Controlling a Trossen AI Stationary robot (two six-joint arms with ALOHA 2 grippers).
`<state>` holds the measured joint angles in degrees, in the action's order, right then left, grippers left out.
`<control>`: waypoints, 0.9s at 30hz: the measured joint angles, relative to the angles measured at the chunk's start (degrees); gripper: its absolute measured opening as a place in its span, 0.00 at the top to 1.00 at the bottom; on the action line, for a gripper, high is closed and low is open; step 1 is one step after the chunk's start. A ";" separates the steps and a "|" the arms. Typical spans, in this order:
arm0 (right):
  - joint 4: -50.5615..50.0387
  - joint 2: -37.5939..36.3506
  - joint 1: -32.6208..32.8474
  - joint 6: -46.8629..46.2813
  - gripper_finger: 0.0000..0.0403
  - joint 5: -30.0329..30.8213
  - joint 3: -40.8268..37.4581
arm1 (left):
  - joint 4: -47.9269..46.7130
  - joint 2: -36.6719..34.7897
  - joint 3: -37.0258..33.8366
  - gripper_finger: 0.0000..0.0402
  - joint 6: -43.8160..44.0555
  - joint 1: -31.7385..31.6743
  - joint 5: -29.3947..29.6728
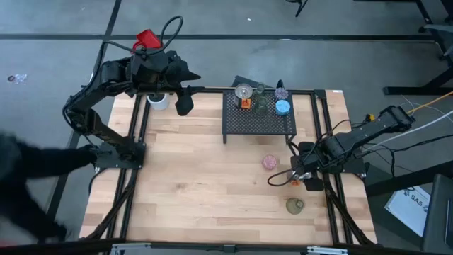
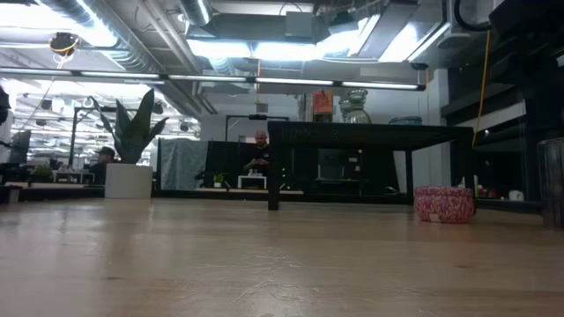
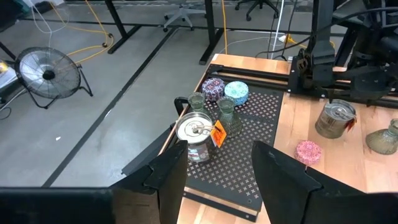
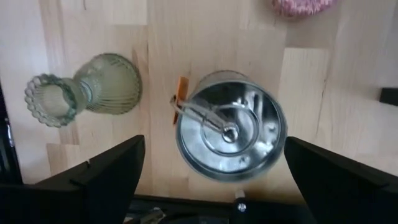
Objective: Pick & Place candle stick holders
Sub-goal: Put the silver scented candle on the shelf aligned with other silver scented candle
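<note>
Step in hand, as I read it: right pincer [image 4: 214, 186] hangs right over the silver tin holder [image 4: 230, 127] w/ the orange tag, fingers spread wide either side of it, nothing gripped yet, so it looks like the approach just before a grab. That tin stands upright on the worktop [image 1: 198, 177], in front of the black mesh rack [image 1: 258, 122] and off its right end, just beside the green glass holder standing upright; the pink holder [image 1: 270, 162] sits between that pair and the rack. Next move prob needs a straight drop so the fingers clear the tin's rim, then a squeeze on its round wall w/o nudging the glass one. Already on the rack: a second silver tin [image 3: 198, 132], two green glass holders, a purple speckled one [image 3: 213, 88] and a blue one [image 3: 236, 92]. Left pincer [image 3: 217, 180] waits up high beyond the rack's left end, fingers part-way apart and empty. Worktop is pale wood planks w/ black rails; a white potted plant [image 2: 132, 154] stands at the corner left of the rack. Room behind: open workshop, ceiling lights, a person [image 2: 258, 157] far off.
</note>
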<state>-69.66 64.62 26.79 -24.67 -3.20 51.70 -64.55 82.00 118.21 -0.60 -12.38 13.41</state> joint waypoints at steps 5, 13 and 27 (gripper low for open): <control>2.95 0.00 0.00 2.03 0.04 0.03 0.00 | 0.00 0.00 0.00 0.57 0.02 0.00 0.00; 5.14 0.00 -0.02 7.13 0.04 0.17 0.00 | -0.01 0.00 0.00 0.56 1.40 0.01 0.00; 9.92 -0.02 -0.04 8.05 0.04 0.53 0.00 | -0.01 0.00 0.00 0.56 1.54 0.00 0.00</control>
<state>-59.75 64.60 26.74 -16.62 -2.67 51.70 -64.56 82.00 118.21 0.94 -12.38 13.41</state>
